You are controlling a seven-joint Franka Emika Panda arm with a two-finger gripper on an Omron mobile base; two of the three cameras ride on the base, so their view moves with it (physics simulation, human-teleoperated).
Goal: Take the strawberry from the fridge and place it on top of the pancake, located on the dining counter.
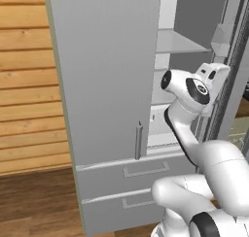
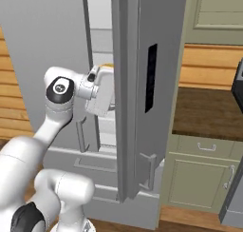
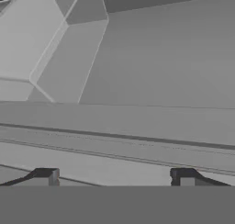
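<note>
The fridge (image 1: pixel 112 76) stands with one door open and the gripper (image 3: pixel 117 177), its jaws spread wide and empty, is at the inner side of that door, by its clear bin, so I judge that finding the strawberry, which I cannot see, and everything after it is left.

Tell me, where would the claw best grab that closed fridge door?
By the slim bar handle low on the right edge of the closed door, coming from the front with fingers either side: the bar stands upright, off the panel.
</note>
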